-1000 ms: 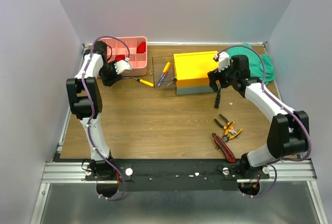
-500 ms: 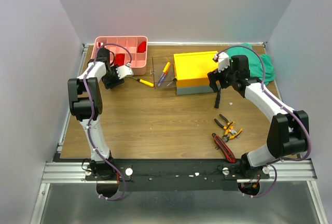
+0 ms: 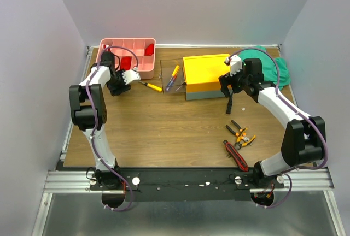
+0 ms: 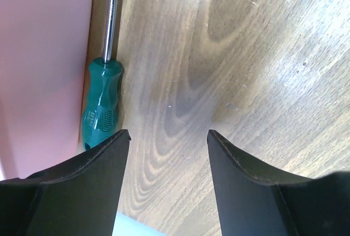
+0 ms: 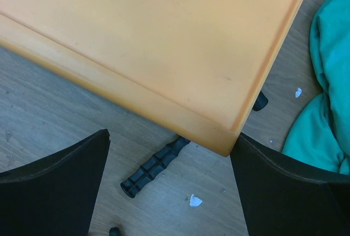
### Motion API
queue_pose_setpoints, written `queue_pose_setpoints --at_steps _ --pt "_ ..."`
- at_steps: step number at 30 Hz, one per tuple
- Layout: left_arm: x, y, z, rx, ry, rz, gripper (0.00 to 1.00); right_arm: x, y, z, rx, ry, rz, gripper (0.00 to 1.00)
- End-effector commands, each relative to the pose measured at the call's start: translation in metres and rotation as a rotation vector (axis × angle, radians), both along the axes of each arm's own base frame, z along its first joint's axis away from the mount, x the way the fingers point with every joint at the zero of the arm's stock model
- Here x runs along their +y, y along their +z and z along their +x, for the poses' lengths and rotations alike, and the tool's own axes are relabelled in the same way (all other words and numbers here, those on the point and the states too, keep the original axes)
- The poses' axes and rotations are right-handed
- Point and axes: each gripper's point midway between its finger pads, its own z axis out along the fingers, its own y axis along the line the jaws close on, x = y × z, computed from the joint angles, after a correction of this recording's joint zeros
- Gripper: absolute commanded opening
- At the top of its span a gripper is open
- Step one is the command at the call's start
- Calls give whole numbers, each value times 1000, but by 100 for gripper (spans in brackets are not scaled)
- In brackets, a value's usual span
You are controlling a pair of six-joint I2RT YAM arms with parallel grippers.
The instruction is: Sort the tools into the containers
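Note:
My left gripper point(image 3: 119, 83) hangs open just in front of the pink tray point(image 3: 143, 74). In the left wrist view, bare wood lies between the open fingers point(image 4: 168, 135), and a green-handled screwdriver point(image 4: 102, 102) lies along the tray wall point(image 4: 44, 55). My right gripper point(image 3: 227, 87) is open at the right front corner of the toolbox's yellow lid point(image 3: 206, 71). Below that corner point(image 5: 164, 45) the black hammer handle point(image 5: 156, 165) sticks out between the fingers point(image 5: 170, 134). A yellow-handled screwdriver point(image 3: 151, 86), a yellow-and-purple one point(image 3: 172, 77), the pliers point(image 3: 240, 133) and the red-and-black cutter point(image 3: 235, 155) lie on the table.
A green cloth point(image 3: 270, 66) is bunched behind and right of the toolbox, seen also as cloth point(image 5: 328, 99) in the right wrist view. Red items point(image 3: 149, 49) sit in tray compartments. White crumbs point(image 5: 195, 200) lie near the hammer handle.
The left arm has shifted a little, bringing its gripper slightly nearer the table along the tray's front. The right arm has not moved.

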Motion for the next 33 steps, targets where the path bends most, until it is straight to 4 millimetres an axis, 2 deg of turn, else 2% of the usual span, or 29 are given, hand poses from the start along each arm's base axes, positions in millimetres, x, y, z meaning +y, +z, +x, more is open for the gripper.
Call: queue_pose_setpoints --at_steps 1,8,12,19,28,33 --pt "-1 18 12 -70 -24 -9 70 2 0 0 4 15 5 96" --pt "3 24 32 -92 -14 -5 70 -1 -1 -4 2 10 -5 96" --pt "0 30 34 -84 -13 -23 69 -1 -2 -6 2 13 -10 96" --pt "3 10 25 20 -3 -12 68 0 -1 -1 -1 14 -7 96" --pt "10 -12 25 45 33 12 69 0 -3 -3 8 16 -11 96" --pt "10 -22 11 94 22 23 69 -1 -5 -4 12 12 -15 96"
